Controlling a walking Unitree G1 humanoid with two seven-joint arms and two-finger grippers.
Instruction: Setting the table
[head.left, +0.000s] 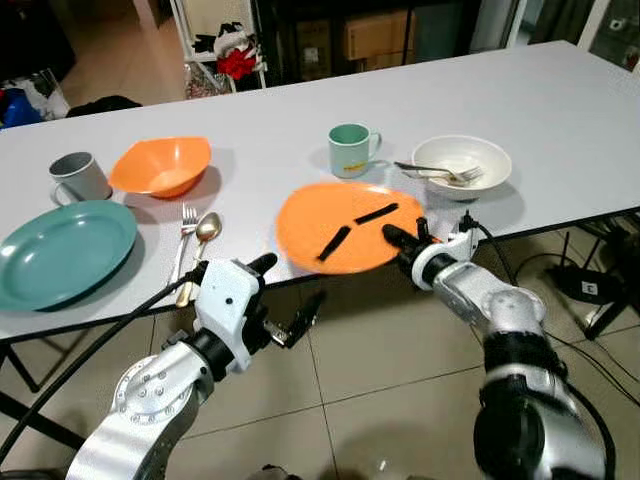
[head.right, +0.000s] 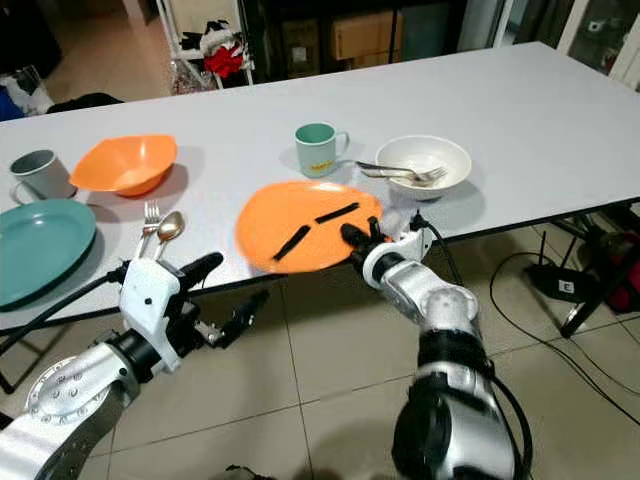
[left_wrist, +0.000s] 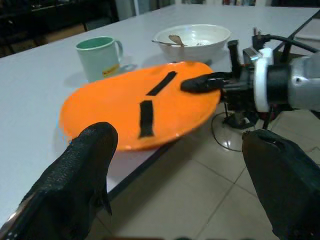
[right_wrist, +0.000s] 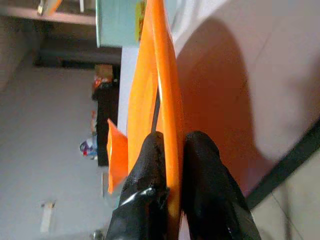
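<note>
An orange plate (head.left: 330, 215) with two black strips on it is held up above the near table edge, tipped slightly over the edge. My right gripper (head.left: 401, 240) is shut on the plate's near right rim, one finger above and one below; the right wrist view shows the orange rim (right_wrist: 167, 100) pinched edge-on between the fingers (right_wrist: 145, 165). My left gripper (head.left: 290, 300) hangs open higher than the table top, in front of the plate (left_wrist: 135, 107), holding nothing. A mint mug (head.left: 349, 150) and a white bowl (head.left: 461, 163) with a fork stand behind the plate.
At the left lie a teal plate (head.left: 62, 250), a grey mug (head.left: 82, 177), an orange bowl (head.left: 162, 166), and a fork and spoon (head.left: 196, 240). Tiled floor lies below. Cables and a chair base sit at the right (head.left: 590, 290).
</note>
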